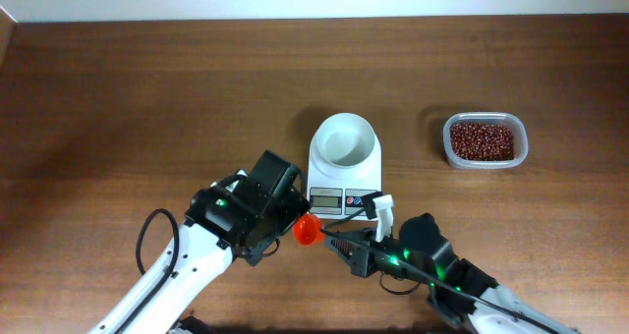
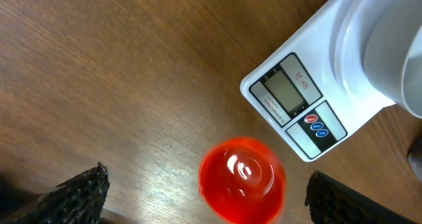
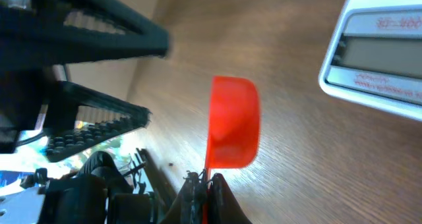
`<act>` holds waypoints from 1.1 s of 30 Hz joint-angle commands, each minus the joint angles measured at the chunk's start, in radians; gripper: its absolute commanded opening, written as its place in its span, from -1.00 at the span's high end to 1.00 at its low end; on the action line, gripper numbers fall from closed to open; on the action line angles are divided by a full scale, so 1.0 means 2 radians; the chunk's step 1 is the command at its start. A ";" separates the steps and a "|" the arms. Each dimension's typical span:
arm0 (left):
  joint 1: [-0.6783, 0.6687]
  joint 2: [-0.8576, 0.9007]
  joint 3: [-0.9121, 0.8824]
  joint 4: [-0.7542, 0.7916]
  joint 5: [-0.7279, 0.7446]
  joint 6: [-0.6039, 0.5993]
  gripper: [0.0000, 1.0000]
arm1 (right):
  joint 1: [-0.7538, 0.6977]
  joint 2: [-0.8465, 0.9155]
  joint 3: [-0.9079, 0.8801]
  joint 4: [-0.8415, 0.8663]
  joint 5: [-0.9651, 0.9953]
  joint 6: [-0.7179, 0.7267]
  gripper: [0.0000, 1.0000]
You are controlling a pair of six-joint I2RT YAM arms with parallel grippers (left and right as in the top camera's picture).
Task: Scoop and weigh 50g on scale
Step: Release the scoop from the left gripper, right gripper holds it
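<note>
The white scale (image 1: 331, 191) stands mid-table with a round white bowl (image 1: 344, 140) on top; its display (image 2: 285, 89) faces me. Just in front of it is a red scoop (image 1: 306, 229), empty in the left wrist view (image 2: 242, 178). My right gripper (image 1: 329, 238) is shut on the scoop's thin handle (image 3: 206, 184), with the cup (image 3: 232, 122) sticking out ahead of it above the table. My left gripper (image 2: 208, 197) is open, with one finger on each side of the scoop and touching nothing.
A clear plastic tub (image 1: 485, 140) of red beans sits at the right, apart from the scale. Both arms meet close together just in front of the scale. The brown wooden table (image 1: 147, 98) extends left and back.
</note>
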 commanded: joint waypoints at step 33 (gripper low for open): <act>-0.152 0.244 0.003 0.303 -0.119 0.070 1.00 | -0.099 -0.409 0.005 -0.379 0.419 -0.017 0.92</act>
